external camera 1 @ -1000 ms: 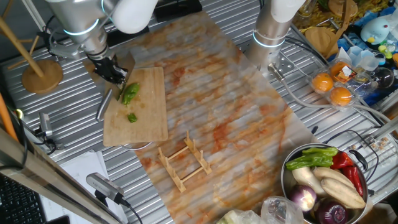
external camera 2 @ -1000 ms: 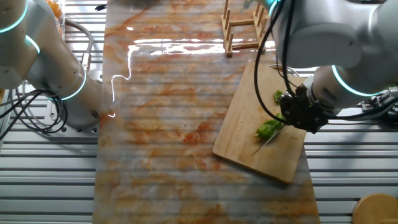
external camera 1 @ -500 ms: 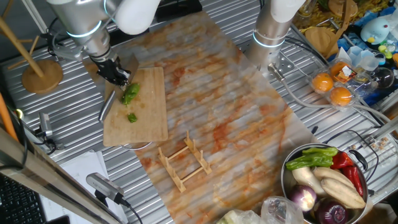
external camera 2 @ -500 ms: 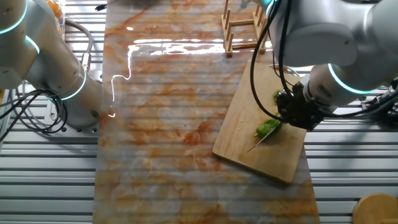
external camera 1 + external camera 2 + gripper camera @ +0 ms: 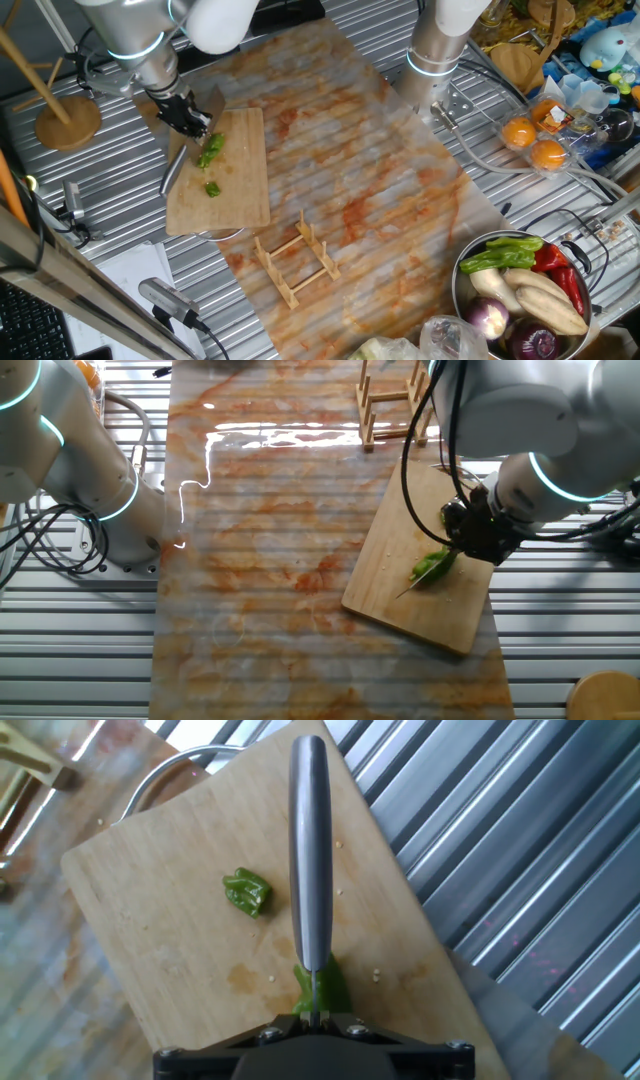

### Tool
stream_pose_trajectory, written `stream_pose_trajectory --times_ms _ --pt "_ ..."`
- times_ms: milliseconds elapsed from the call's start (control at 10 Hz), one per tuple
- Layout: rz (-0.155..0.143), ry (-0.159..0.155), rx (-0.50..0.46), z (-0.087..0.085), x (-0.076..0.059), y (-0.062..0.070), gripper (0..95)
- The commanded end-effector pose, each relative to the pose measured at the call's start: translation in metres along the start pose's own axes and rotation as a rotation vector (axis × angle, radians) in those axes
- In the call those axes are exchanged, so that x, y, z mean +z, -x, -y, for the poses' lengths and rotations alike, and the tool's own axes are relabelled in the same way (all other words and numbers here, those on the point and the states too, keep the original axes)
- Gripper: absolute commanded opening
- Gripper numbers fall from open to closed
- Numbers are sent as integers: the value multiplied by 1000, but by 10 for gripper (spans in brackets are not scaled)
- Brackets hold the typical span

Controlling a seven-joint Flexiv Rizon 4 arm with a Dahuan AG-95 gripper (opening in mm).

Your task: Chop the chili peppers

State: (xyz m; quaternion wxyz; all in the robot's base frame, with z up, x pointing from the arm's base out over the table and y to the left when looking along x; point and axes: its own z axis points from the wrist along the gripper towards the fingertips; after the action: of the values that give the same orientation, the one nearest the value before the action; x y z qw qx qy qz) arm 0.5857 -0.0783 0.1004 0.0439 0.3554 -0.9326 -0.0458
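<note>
gripper (image 5: 187, 117): jaws pinching knife (image 5: 310, 870) handle
chili peppers (image 5: 210, 150): on bamboo cutting board (image 5: 235, 195), under blade; cut chunk (image 5: 247, 892) beside it
writing: none readable

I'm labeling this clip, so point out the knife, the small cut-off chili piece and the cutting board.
knife (image 5: 309, 870): hand view, middle of the blade's spine.
chili piece (image 5: 246, 891): hand view, its center.
cutting board (image 5: 150, 930): hand view, bare wood left of the piece.

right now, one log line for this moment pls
gripper: shut on knife | blade over chili | cut piece apart on board
</note>
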Motion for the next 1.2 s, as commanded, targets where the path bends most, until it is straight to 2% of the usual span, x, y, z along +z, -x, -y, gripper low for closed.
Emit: stream_pose_trajectory --times_ms 100,400,600,1000,1200 --pt "-10 -11 11 2 3 3 0" --pt "-18 -33 7 5 4 5 0" --pt "-15 -29 -2 7 6 5 0" --pt "-24 -37 -18 9 1 -2 0" --pt "-19 -27 -31 12 4 -1 0"
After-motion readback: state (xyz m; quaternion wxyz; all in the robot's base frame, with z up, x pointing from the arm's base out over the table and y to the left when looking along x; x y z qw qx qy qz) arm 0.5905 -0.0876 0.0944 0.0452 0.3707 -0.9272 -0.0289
